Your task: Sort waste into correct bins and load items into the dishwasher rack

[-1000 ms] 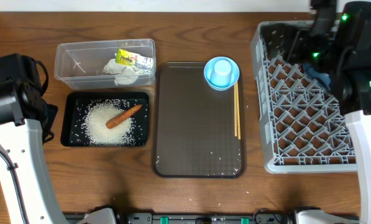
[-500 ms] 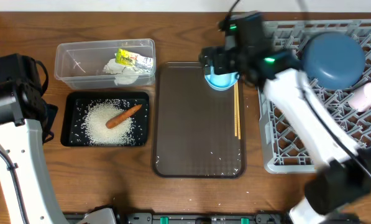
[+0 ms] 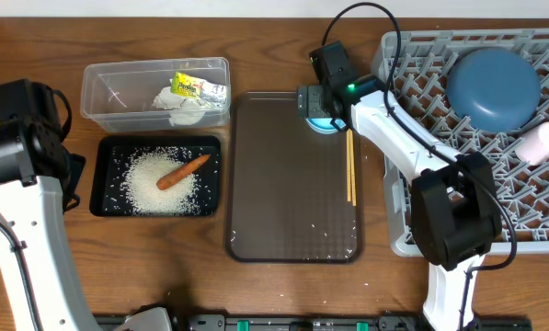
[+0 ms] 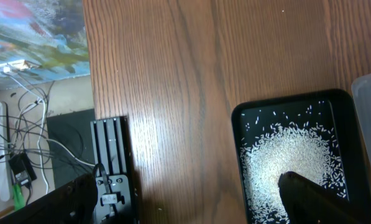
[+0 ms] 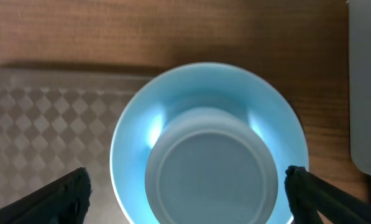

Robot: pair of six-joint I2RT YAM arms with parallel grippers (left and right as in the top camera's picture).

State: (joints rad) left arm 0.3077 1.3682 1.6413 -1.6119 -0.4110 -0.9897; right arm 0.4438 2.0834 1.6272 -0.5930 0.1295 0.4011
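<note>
One glossy light-blue cup, base up, nests in the round small light-blue bowl on the checker-textured brown tray; the right gripper fingers stand apart, flanking it. Overhead and the right wrist view show the grey lattice rack; the left gripper gapes above bare table left of the grainy white rice.

One dark-blue bowl and one light-blue bowl are counted, two bowls in all; one light-blue cup and one white cup, two cups; also two chopsticks, one carrot, one wrapper, one tissue, one rack.
</note>
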